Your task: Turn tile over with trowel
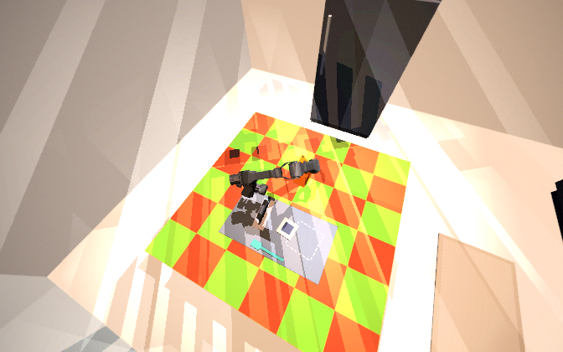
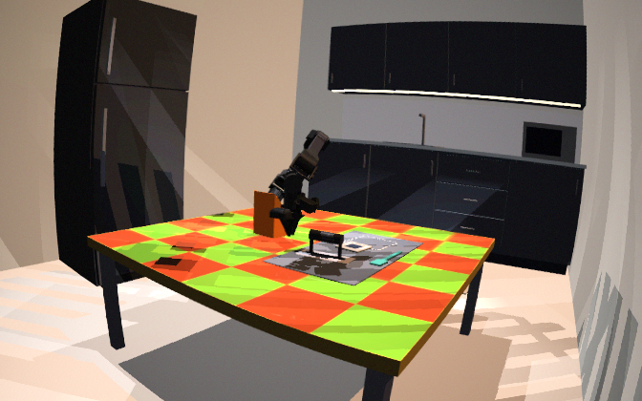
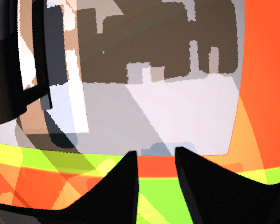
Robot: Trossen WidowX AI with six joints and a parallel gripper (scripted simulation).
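A trowel with a black bar handle on two posts (image 1: 262, 210) (image 2: 326, 236) (image 3: 3, 100) stands upright on the grey mat (image 1: 317, 271) (image 2: 353, 276) (image 3: 191, 115). A teal tool (image 1: 255, 244) (image 2: 379, 260) with a flat blade and thin handle lies near the mat's edge. The pale tile (image 1: 287, 228) (image 2: 356, 245) lies flat, its dark square showing on top, at one corner of the dashed outline. My gripper (image 1: 250, 195) (image 2: 290, 233) (image 3: 156, 156) is partly open and empty. It hangs above the mat's edge, beside the black-handled trowel and not touching it.
An orange block (image 2: 265, 219) stands at the arm's base. The mat lies on a red and green checkered table (image 1: 266, 302) (image 2: 293, 306). Strong patchy shadows cross the mat and table. A black refrigerator (image 1: 367, 65) (image 2: 139, 124) stands beyond the table.
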